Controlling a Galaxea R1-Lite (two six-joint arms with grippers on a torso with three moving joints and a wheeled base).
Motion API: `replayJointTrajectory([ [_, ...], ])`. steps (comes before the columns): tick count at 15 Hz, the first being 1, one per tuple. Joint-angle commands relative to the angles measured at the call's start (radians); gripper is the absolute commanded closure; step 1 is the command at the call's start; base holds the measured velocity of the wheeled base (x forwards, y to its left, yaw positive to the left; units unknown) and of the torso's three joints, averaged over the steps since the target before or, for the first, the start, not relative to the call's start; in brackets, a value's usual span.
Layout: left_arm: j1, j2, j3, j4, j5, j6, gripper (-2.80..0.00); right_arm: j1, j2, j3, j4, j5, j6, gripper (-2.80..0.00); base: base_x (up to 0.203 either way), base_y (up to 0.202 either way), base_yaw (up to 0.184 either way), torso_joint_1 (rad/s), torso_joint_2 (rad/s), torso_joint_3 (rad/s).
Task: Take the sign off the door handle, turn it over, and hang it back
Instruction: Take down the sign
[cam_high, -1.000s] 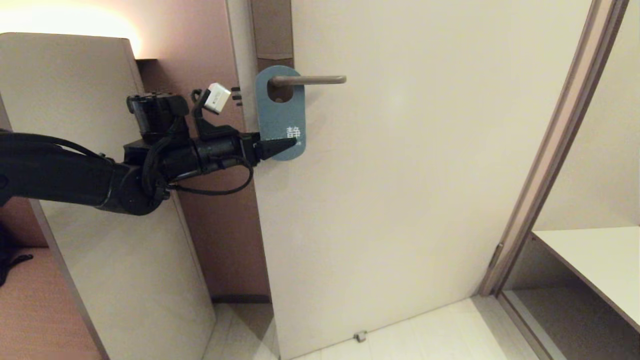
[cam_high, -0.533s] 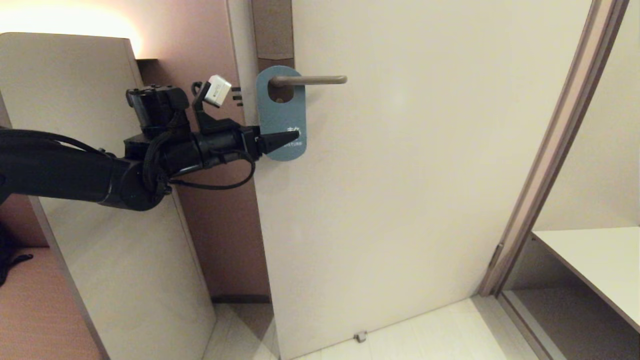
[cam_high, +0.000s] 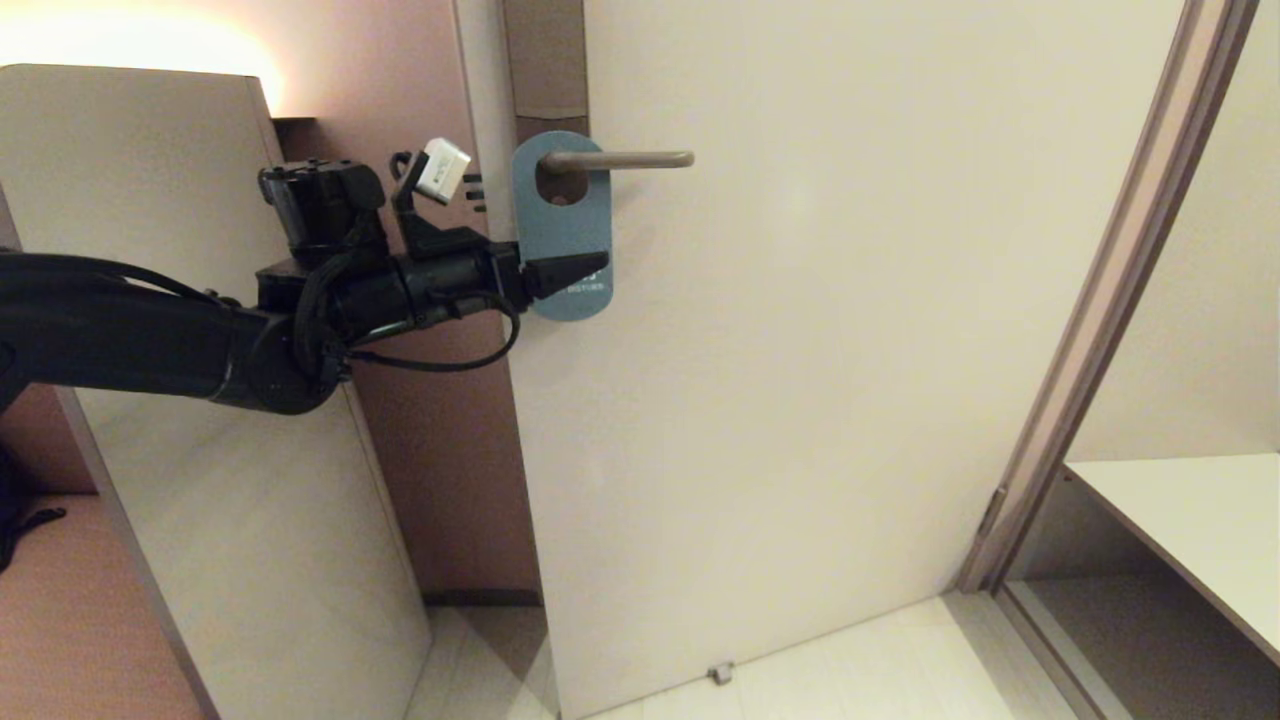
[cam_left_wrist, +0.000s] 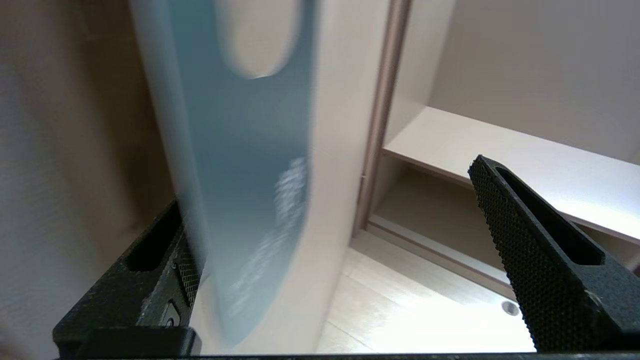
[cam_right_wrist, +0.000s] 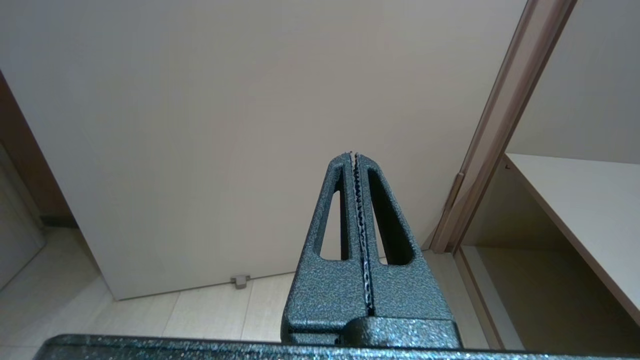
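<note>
Sign (cam_left_wrist: 240, 165) between spread left jaws

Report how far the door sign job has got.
Nothing is finished: the blue sign hangs on the door handle. In hand: the left hand is at the sign's lower part, open, with the sign between its fingers, not clamped. Left: gripping, lifting it off, turning it over, rehanging. The right hand is shut, away from the sign.
</note>
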Motion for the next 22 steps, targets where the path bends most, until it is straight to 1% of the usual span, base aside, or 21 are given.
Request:
replayJointTrajectory([
  [1,-0.012,0.003,-0.009,-0.005,-0.002,-0.012,-2.8,0.0,0.001,0.0,0.0,0.0,-0.001,0.0,0.0,0.0,0.0,0.0,0.0,0.0],
  [5,-0.024,0.012,-0.045,-0.004,-0.002,-0.027,-2.8,0.0,0.001,0.0,0.0,0.0,-0.001,0.0,0.0,0.0,0.0,0.0,0.0,0.0],
  [18,-0.026,0.028,-0.046,-0.005,-0.001,-0.022,-2.8,0.0,0.001,0.0,0.0,0.0,-0.001,0.0,0.0,0.0,0.0,0.0,0.0,0.0],
  [19,-0.026,0.037,-0.047,-0.007,0.0,-0.019,-0.62,0.0,0.001,0.0,0.0,0.0,-0.001,0.0,0.0,0.0,0.0,0.0,0.0,0.0],
  [20,-0.025,0.04,-0.05,-0.021,0.001,-0.021,0.0,0.0,0.001,0.0,0.0,0.0,-0.001,0.0,0.0,0.0,0.0,0.0,0.0,0.0],
  [22,-0.025,0.049,-0.056,-0.054,0.002,-0.025,0.0,0.0,0.001,0.0,0.0,0.0,-0.001,0.0,0.0,0.0,0.0,0.0,0.0,0.0],
])
